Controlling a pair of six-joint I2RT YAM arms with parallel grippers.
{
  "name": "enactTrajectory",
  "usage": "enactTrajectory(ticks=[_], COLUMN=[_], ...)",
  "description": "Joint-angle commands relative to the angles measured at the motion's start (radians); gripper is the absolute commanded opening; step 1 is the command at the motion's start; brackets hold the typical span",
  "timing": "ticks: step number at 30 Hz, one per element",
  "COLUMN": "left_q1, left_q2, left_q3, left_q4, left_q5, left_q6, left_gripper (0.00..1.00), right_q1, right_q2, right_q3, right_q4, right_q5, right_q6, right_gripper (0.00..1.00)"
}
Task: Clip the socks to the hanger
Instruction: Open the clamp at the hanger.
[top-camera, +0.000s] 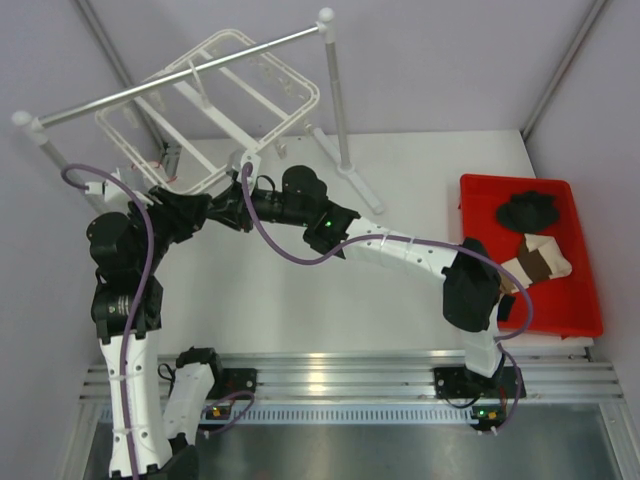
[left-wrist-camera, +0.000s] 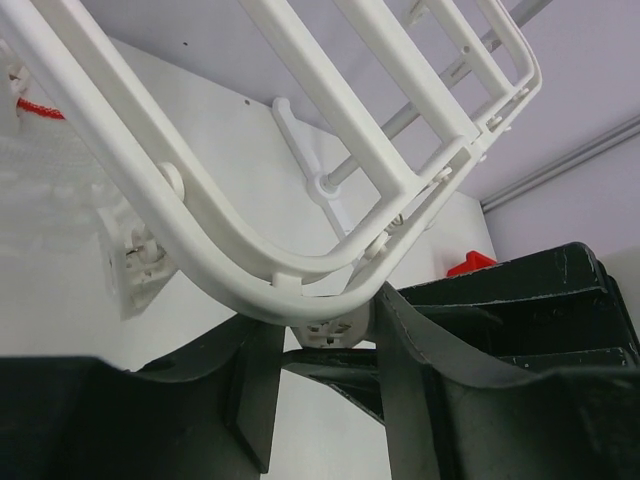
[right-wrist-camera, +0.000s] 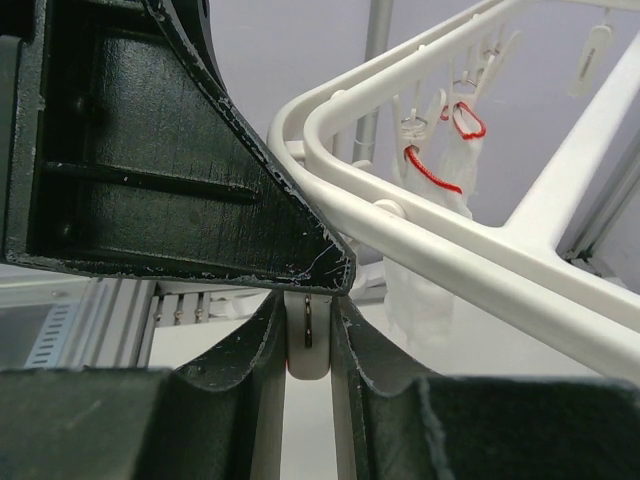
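The white hanger (top-camera: 310, 100) hangs tilted from the rail at the back left. Both grippers meet under its near corner. My right gripper (right-wrist-camera: 307, 310) is shut on a small white clip (right-wrist-camera: 307, 345) dangling below the hanger's rim (right-wrist-camera: 480, 260). My left gripper (left-wrist-camera: 325, 350) stands open around the same clip (left-wrist-camera: 330, 330), right under the curved corner (left-wrist-camera: 200, 240), and one black fingertip of the right gripper shows between its jaws. In the top view the left gripper (top-camera: 200, 200) and right gripper (top-camera: 252, 190) nearly touch. A crumpled black sock (top-camera: 530, 210) lies in the red bin; neither gripper holds a sock.
The red bin (top-camera: 585, 300) sits at the table's right edge and also holds a beige and brown piece of fabric (top-camera: 540, 260). A grey rail (top-camera: 180, 80) on upright poles (top-camera: 335, 100) carries the hanger. More clips, one with a red string (right-wrist-camera: 435, 170), dangle from the frame.
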Motion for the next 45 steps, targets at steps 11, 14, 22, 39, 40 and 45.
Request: enactTrajectory(ticks=[11,14,22,39,40,45], left_q1=[0.006,0.006,0.006,0.006,0.006,0.006], left_q2=[0.02,0.017,0.018,0.018,0.018,0.017], left_q3=[-0.011,-0.011,-0.011,-0.025,-0.025,-0.043], left_q4=[0.041,0.041,0.044,0.041,0.042,0.061], left_q5=[0.038,0.032,0.024,0.016,0.016,0.018], left_q6=[0.03,0.031,0.024,-0.036,-0.038,-0.044], left_gripper=[0.52,0.42,0.01,0.0,0.0,0.0], right_q1=[0.002,0.0,0.0,-0.108,-0.125,-0.298], right_q2=[-0.028,-0.028,-0.033,-0.371,-0.405,-0.596], right_q3=[0.063,0.061,0.058,-0.276,-0.301,-0.419], right_q4=[-0.01,-0.016,-0.021,-0.318,-0.382,-0.637], right_q5=[-0.063,-0.062,-0.062,-0.047,-0.033,-0.008], right_q6=[0.0,0.0,0.0,-0.135,-0.142,-0.182], right_gripper=[0.0,0.0,0.02,0.95,0.97,1.0])
